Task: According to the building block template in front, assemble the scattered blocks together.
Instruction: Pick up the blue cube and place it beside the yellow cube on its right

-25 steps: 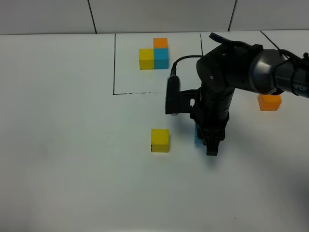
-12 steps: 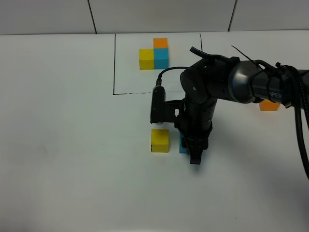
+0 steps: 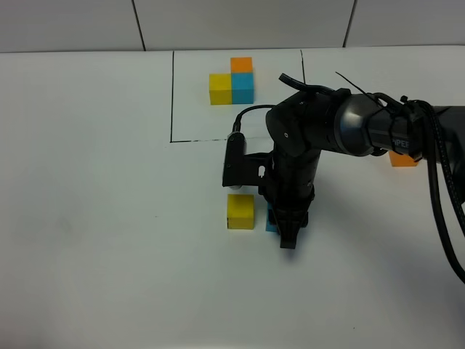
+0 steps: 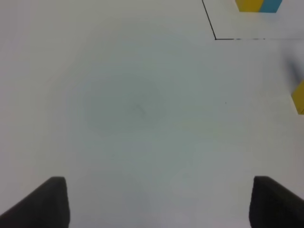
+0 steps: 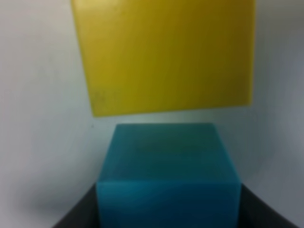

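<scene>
Table first: white and wide, with everything sitting on it. The big black right arm is reaching in from the right and bending down to the middle. At the far side the building block template is waiting inside its thin black lines. Yellow is on the left, blue is touching it on the right, and orange is touching the far side of the blue one.

Nearer the camera, the yellow block is sitting flat in the middle of the table. The blue block is lying just beside its right side, mostly hiding under the arm. The right wrist view is showing a thin pale strip between the two, so they are looking not quite joined. The orange block is sitting well apart, off to the right, half hiding behind the arm.

The right gripper is pointing down with its fingers on either side of the blue block, holding it. The left gripper is hanging over bare table with its fingers wide apart and nothing between them.

So the step in hand is looking like sliding blue up to yellow. The next move is calling for a small, straight push to the left until the faces are meeting, without knocking yellow crooked. After that, the orange block is needing a fetch.
</scene>
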